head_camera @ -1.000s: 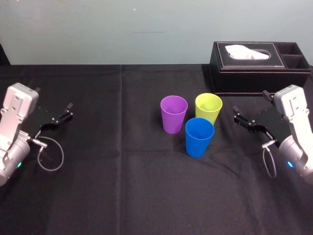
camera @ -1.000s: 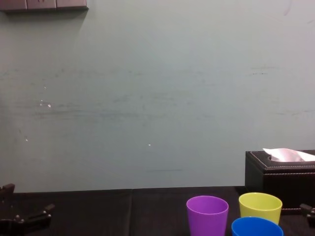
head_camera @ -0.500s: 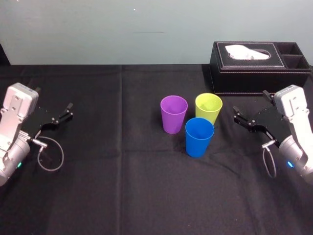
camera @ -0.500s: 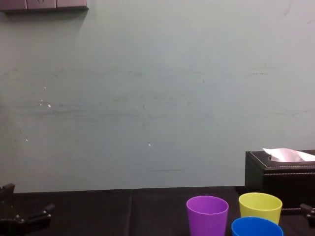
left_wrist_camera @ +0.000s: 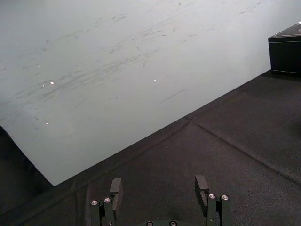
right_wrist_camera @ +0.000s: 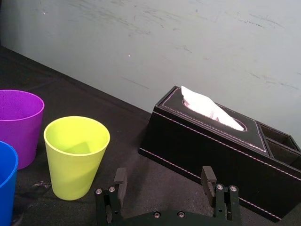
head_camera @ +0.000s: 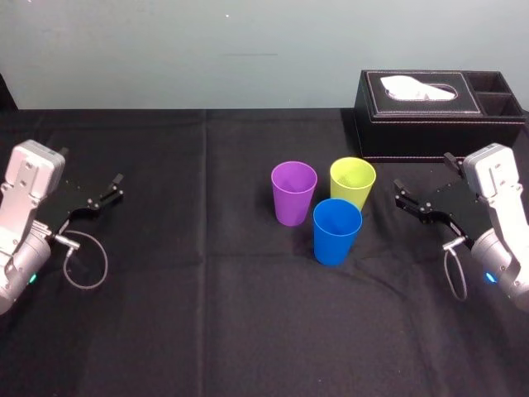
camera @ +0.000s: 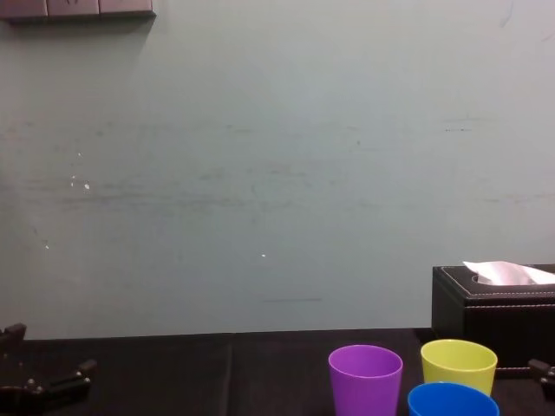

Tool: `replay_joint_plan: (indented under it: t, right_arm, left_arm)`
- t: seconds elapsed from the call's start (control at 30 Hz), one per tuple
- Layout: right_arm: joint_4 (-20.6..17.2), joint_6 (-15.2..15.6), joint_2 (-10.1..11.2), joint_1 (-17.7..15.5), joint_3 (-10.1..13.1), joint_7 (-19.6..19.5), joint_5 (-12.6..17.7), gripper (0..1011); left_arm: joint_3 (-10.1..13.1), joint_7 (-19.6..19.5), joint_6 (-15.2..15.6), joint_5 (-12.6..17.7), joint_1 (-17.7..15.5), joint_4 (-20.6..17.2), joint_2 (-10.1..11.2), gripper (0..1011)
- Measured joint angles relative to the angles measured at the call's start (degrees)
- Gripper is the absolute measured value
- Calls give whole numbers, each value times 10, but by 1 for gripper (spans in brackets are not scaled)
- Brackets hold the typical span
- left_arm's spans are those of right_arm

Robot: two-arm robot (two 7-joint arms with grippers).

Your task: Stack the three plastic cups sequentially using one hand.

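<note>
Nothing shifting since the earlier frames. Purple cup [head_camera: 294, 192], yellow-green cup [head_camera: 353, 182] and blue cup [head_camera: 337, 231] are standing upright, unstacked, clustered mid-bench [head_camera: 207, 314]. Right gripper [right_wrist_camera: 163, 183] is hovering near them, spread wide; left gripper [left_wrist_camera: 158, 188] is sitting well apart, also wide.

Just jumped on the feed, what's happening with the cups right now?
Nothing is being handled. The purple cup, yellow-green cup and blue cup stand upright in a close cluster on the black table, none stacked. The right gripper hangs open beside the yellow-green cup, near the tissue box, holding nothing. The left gripper is open too, parked far off on the table's left side.
</note>
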Motion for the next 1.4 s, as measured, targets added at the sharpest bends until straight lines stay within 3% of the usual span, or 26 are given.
replay_joint_plan:
  t: [0.27,0.63,0.97,1.4]
  right_arm:
    - [-29,6,7,-23,21,2,10,1003]
    - [-124,31,46,-85,71,23,43,1003]
    - [-207,45,96,-145,117,89,92,1003]
    - [-231,66,117,-172,135,204,165,1003]
  left_arm:
    - [0,0,0,0,0,0,0,1011]
    - [0,0,0,0,0,0,0,1011]
    - [0,0,0,0,0,0,0,1012]
    - [0,0,0,0,0,0,0,1011]
